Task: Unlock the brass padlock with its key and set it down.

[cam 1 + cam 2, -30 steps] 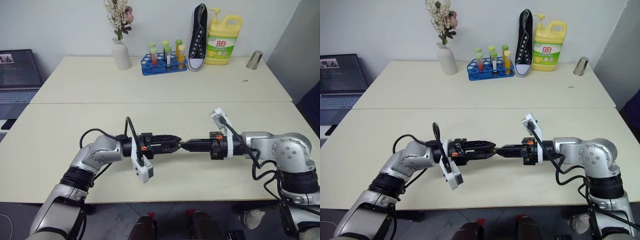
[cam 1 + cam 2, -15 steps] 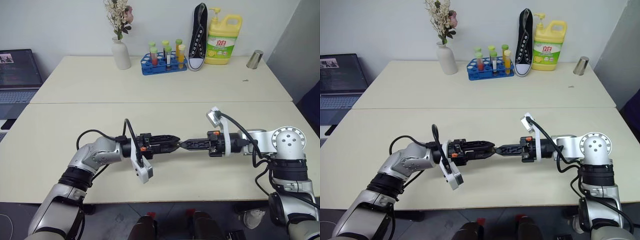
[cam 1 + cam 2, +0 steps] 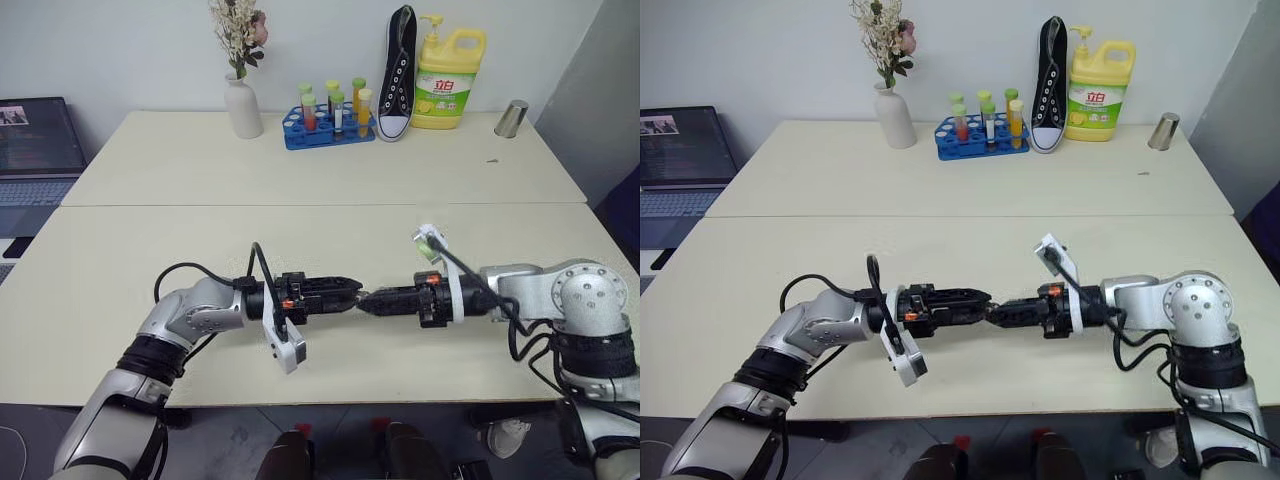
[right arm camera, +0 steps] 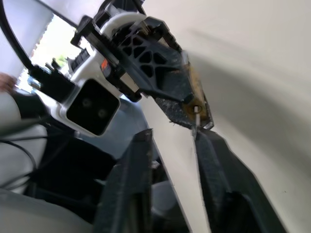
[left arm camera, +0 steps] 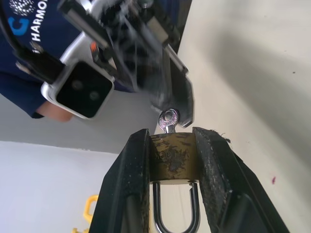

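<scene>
A: Where is the padlock (image 5: 171, 156)?

B: Clamped by its flat brass sides between the left gripper's (image 5: 171, 145) fingers, shackle pointing back toward the wrist. The key (image 5: 168, 119) sits in the keyhole, poking out past the fingertips.

A: And the right gripper (image 4: 171, 145)?

B: Jaws parted, holding nothing; the key's bow lies by one finger.

A: How will it handle?

B: Light, rigid, probably slick. Pinch the key's flat bow squarely and turn gently.

Vase (image 3: 241, 106), tube rack (image 3: 325, 128), sneaker (image 3: 397, 72), detergent (image 3: 447, 78), laptop (image 3: 38, 140)
</scene>
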